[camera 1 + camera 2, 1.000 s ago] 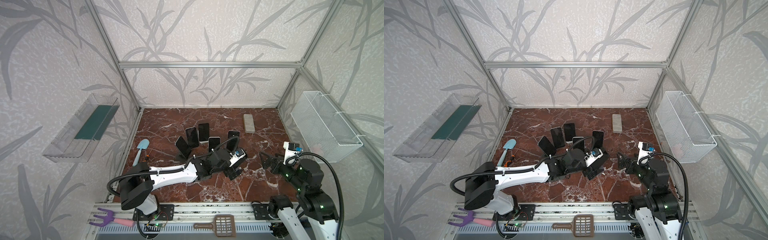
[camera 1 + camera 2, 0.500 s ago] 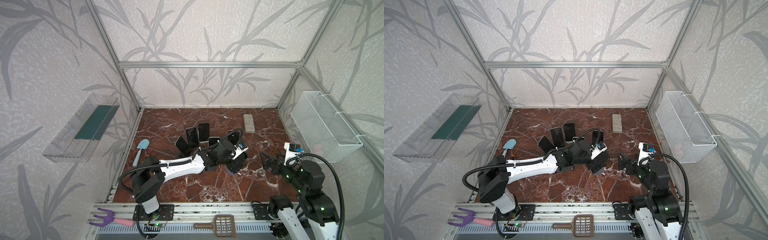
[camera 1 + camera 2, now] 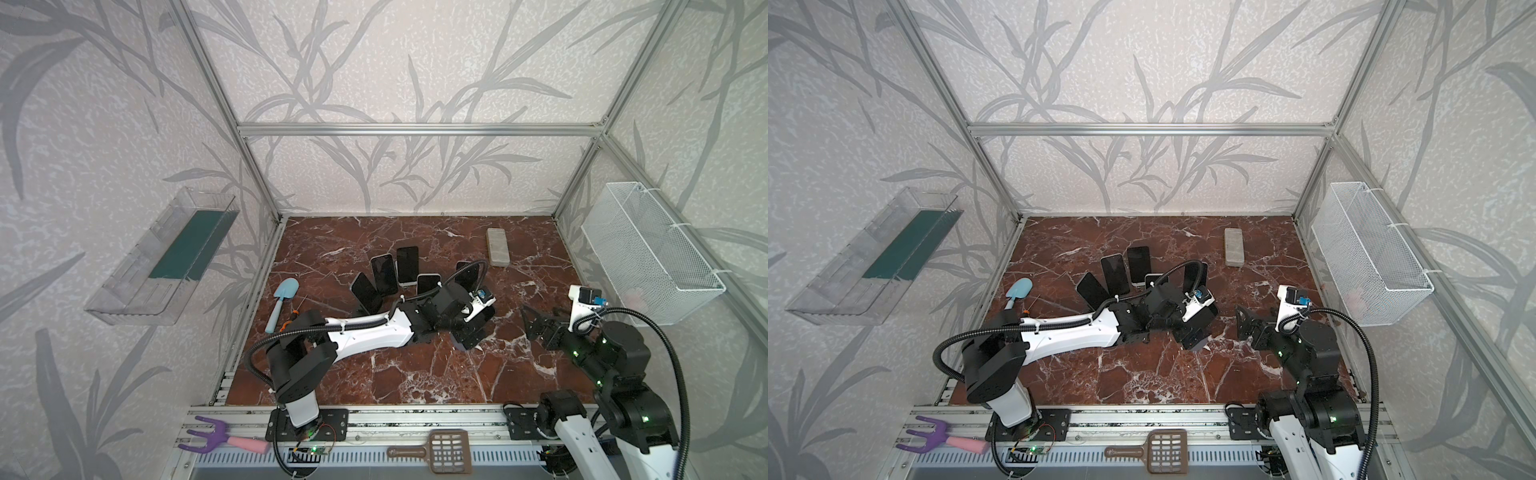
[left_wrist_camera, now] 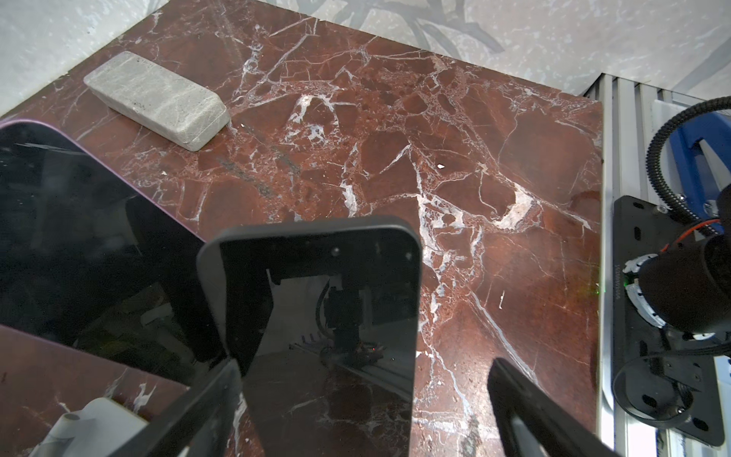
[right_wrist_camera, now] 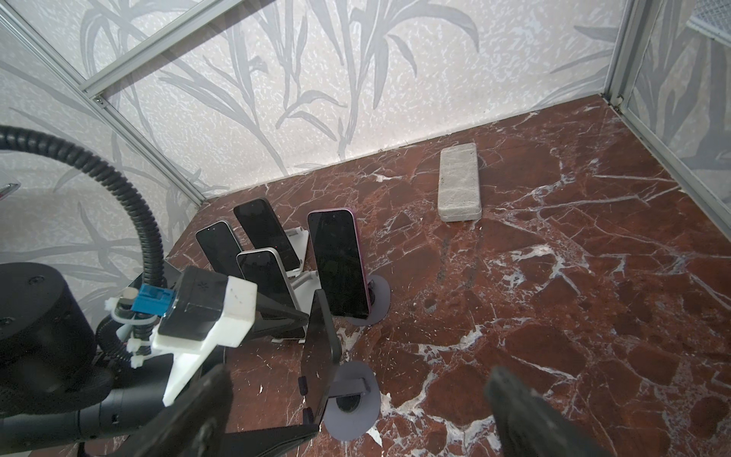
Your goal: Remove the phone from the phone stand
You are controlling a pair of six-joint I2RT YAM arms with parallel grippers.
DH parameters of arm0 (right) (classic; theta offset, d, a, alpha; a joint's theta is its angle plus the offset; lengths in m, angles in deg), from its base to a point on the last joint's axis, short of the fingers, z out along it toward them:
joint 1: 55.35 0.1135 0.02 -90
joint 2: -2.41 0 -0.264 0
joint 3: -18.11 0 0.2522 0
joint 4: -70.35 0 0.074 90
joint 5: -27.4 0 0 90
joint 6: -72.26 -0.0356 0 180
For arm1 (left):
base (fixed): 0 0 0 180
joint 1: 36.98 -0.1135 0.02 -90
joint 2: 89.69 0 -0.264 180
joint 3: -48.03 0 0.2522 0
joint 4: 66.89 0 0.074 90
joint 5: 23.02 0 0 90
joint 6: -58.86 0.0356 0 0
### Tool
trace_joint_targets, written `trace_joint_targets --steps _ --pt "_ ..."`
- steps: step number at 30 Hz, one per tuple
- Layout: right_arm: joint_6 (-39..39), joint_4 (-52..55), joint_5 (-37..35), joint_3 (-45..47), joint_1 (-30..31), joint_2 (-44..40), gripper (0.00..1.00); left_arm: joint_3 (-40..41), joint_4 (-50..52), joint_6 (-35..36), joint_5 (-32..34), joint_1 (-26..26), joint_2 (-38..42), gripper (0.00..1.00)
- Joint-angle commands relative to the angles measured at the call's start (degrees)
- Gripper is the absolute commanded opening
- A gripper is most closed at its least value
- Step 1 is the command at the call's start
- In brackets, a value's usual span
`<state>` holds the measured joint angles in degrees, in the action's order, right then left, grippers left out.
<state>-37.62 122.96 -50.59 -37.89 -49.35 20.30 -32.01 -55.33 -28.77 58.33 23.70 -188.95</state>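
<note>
A dark phone [image 4: 316,316] stands on a round grey phone stand [image 5: 352,415] at the front right of a cluster of phones. My left gripper [image 4: 356,395] is open with the phone between its fingers. One finger [image 4: 205,407] is close to the phone's edge, and the other finger [image 4: 526,407] stands well apart from it. In the right wrist view the phone [image 5: 318,356] shows edge-on. In both top views the left gripper [image 3: 480,328] [image 3: 1202,328] covers the phone. My right gripper [image 3: 534,322] [image 5: 358,376] hovers open and empty to the right.
Other phones on stands sit behind, among them a purple-edged phone [image 5: 338,261] [image 4: 79,245]. A grey block [image 3: 497,247] lies at the back right and a blue shovel [image 3: 282,297] at the left. A white wire basket [image 3: 648,253] hangs on the right wall.
My left arm has stretched farther out to the right and settled its open gripper around the dark phone. The right arm has barely moved.
</note>
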Motion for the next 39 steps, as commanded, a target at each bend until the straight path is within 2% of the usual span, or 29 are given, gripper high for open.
trace_joint_targets --steps 1,7,10,22,29,39 --pt "0.2 -0.6 0.1 0.5 0.1 -0.9 0.99 -2.0 -0.6 -0.1 1.8 0.0 -0.8 0.98" --pt "0.2 -0.4 0.3 0.6 0.1 -1.1 0.99 -1.0 -0.8 0.5 4.9 0.8 0.8 0.98" --pt "-0.1 -1.0 0.5 0.7 0.1 -1.1 0.99 -1.4 -1.3 0.4 8.4 1.1 -0.2 0.98" --pt "0.2 -0.8 0.6 0.8 0.1 -1.5 0.99 -5.3 -1.3 0.2 13.2 1.3 -4.4 0.99" --pt "0.0 -1.6 1.1 1.2 0.2 -1.5 0.99 -5.1 -0.3 -0.8 13.9 1.2 -4.8 0.95" --pt "0.0 -1.5 1.0 1.2 0.1 -2.2 0.99 -4.8 0.7 -4.6 10.5 1.4 -4.5 0.91"
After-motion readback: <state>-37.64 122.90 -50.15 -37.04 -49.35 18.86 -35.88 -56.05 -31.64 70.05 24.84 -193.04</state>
